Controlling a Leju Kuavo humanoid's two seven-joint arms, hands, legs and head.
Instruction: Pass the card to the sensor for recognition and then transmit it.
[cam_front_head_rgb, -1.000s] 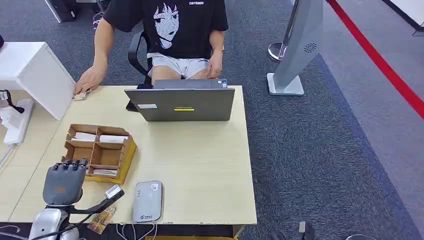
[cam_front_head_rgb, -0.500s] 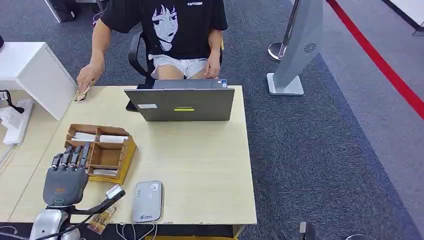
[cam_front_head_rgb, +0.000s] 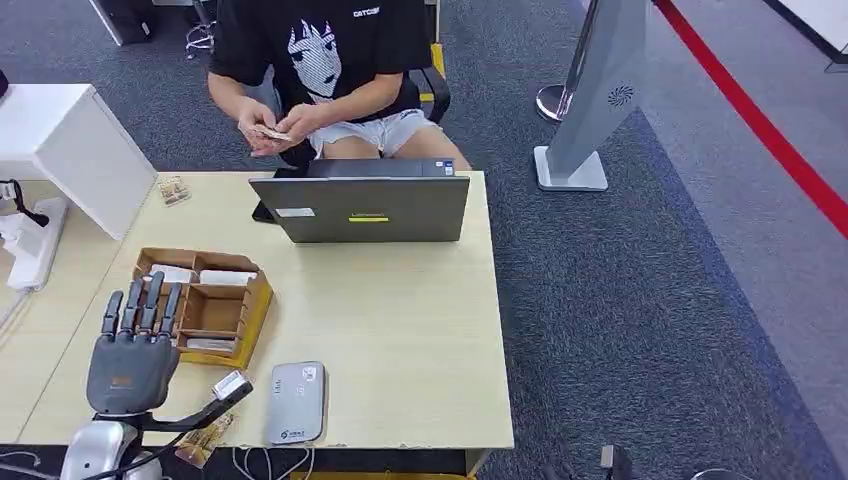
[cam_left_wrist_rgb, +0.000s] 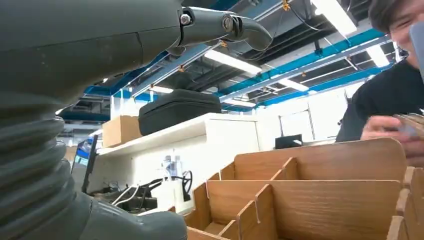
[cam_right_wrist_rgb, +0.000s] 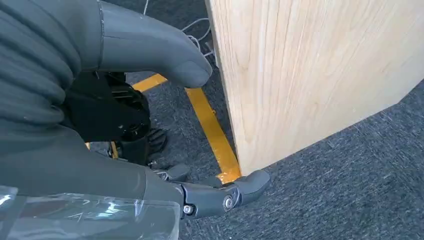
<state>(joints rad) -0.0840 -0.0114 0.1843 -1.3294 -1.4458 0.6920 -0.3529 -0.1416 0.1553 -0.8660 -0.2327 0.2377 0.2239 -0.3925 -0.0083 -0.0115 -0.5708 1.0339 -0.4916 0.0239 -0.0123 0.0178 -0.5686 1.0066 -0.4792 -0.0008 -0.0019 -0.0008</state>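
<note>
My left hand (cam_front_head_rgb: 133, 350) hovers over the table's near left corner, fingers straight and spread, holding nothing. Its fingertips (cam_front_head_rgb: 152, 290) reach the near left edge of a wooden divided box (cam_front_head_rgb: 258, 300) with white cards (cam_front_head_rgb: 225, 277) in its compartments. In the left wrist view the box (cam_left_wrist_rgb: 320, 195) stands right ahead of the hand (cam_left_wrist_rgb: 75, 60). The grey card sensor (cam_front_head_rgb: 296, 402) lies flat at the front edge, right of the hand. A small card (cam_front_head_rgb: 173, 190) lies at the far left corner. My right hand (cam_right_wrist_rgb: 90, 170) hangs open beside the table's wooden side panel (cam_right_wrist_rgb: 310, 70).
A person (cam_front_head_rgb: 320, 60) sits behind the table, holding cards (cam_front_head_rgb: 268, 132) in both hands. An open grey laptop (cam_front_head_rgb: 362, 208) stands at the far middle. A white box (cam_front_head_rgb: 60, 150) sits far left. Another card (cam_front_head_rgb: 205, 438) lies at the front edge beneath my left arm.
My left hand's fingers have uncurled and stretched toward the wooden box. The person lifted a hand off the far left corner, left a card there, and now holds cards in the lap.
</note>
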